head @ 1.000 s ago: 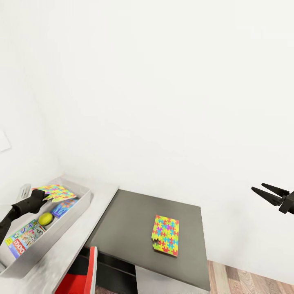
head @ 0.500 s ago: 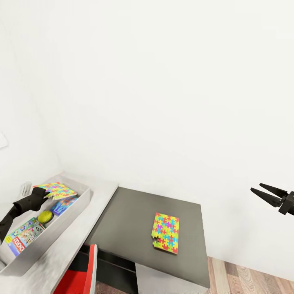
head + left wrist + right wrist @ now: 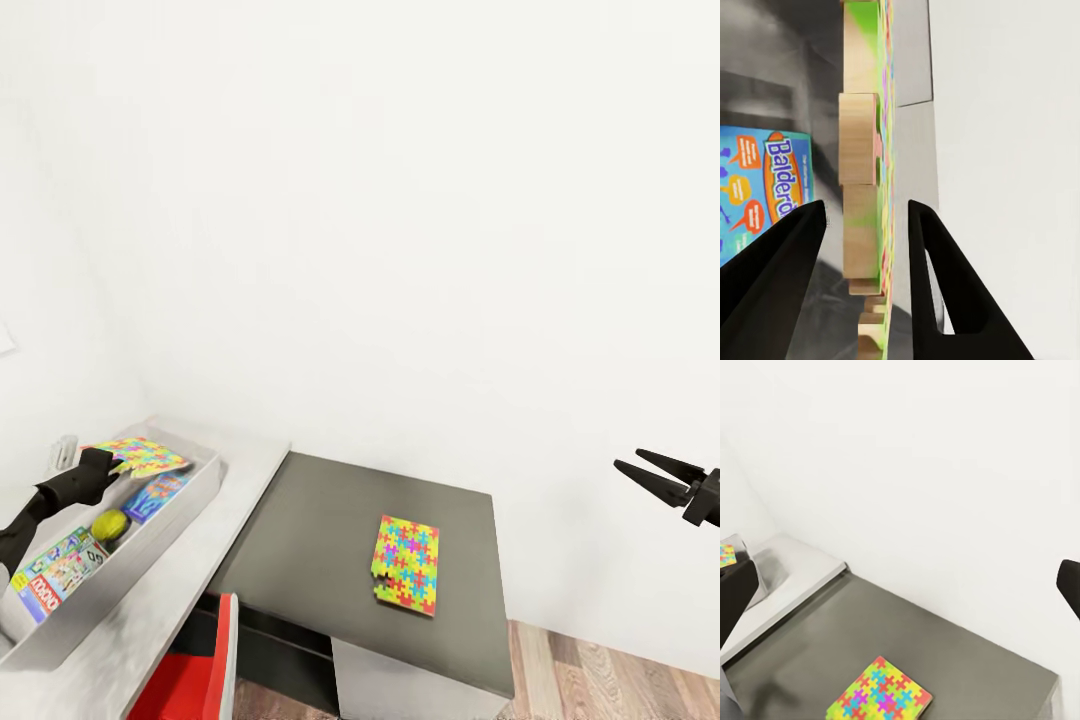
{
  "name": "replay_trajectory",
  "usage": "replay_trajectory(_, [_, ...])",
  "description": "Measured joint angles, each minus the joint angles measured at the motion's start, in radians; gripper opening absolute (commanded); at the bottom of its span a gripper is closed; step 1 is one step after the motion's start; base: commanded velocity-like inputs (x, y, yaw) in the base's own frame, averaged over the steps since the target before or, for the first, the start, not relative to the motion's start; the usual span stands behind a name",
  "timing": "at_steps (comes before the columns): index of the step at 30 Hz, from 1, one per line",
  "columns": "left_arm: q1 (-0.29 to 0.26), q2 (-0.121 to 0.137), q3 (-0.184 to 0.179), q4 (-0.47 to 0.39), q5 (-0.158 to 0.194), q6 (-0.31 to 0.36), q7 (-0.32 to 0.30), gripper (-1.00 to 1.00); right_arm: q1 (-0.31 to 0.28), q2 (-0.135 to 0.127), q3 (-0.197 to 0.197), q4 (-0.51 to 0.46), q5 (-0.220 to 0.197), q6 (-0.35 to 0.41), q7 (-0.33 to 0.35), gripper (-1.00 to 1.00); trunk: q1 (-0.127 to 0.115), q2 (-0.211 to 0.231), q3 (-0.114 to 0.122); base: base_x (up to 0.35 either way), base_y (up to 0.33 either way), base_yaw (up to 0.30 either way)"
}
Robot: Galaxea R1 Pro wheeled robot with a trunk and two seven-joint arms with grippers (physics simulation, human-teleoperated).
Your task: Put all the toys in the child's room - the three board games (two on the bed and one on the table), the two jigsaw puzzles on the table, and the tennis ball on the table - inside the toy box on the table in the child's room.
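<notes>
Two puzzles are what matter here. From the head view, the left gripper (image 3: 108, 462) at the lower left of the frame is open around one jigsaw puzzle (image 3: 140, 456) over the far end of the toy box (image 3: 170, 522); below it in the box lie the tennis ball (image 3: 110, 523), a blue board game (image 3: 158, 495) and another board game (image 3: 58, 572) nearer the bottom left corner. The second jigsaw puzzle (image 3: 406, 564) lies flat on the dark table (image 3: 300, 530) at lower centre, well apart from the right gripper (image 3: 650, 472), which hangs at the right edge with its fingers spread and nothing between them. In the left wrist view the first puzzle is seen edge-on between the two black fingers (image 3: 945, 292); they stand apart from it, with a gap on each side. The right wrist view shows the second puzzle at the bottom centre on the table. I judge the step in hand is dropping the first puzzle into the box; next calls for fetching the other.
</notes>
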Motion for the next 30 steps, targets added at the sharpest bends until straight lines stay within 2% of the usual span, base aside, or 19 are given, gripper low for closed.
replay_trajectory(17, [0.000,0.002,-0.002,0.019,-0.001,-0.002,0.000,-1.00,-0.002,0.000,0.000,0.000,0.000,0.000,0.000,1.00,0.000,0.000,-0.027,0.000,0.000,0.000])
replay_trajectory(19, [0.000,0.002,-0.002,0.019,-0.009,-0.002,0.000,-1.00,-0.002,0.000,-0.001,0.000,0.000,0.000,0.000,1.00,0.000,0.000,-0.031,0.000,0.000,0.000])
replay_trajectory(21, [0.000,0.001,0.000,0.020,-0.039,-0.002,0.000,-1.00,-0.002,0.000,-0.001,0.000,0.000,0.000,0.000,1.00,0.000,0.000,-0.034,0.000,0.000,0.000])
replay_trajectory(24, [-0.001,-0.001,0.001,0.020,-0.059,-0.006,0.000,-1.00,-0.002,0.000,-0.001,0.000,0.000,0.000,0.000,1.00,0.000,0.000,-0.039,0.000,0.000,0.000])
replay_trajectory(30, [-0.003,-0.002,0.002,0.020,-0.067,-0.024,0.000,-1.00,-0.002,0.000,-0.001,0.000,0.000,-0.001,0.000,1.00,0.000,0.000,-0.048,0.000,0.000,0.000])
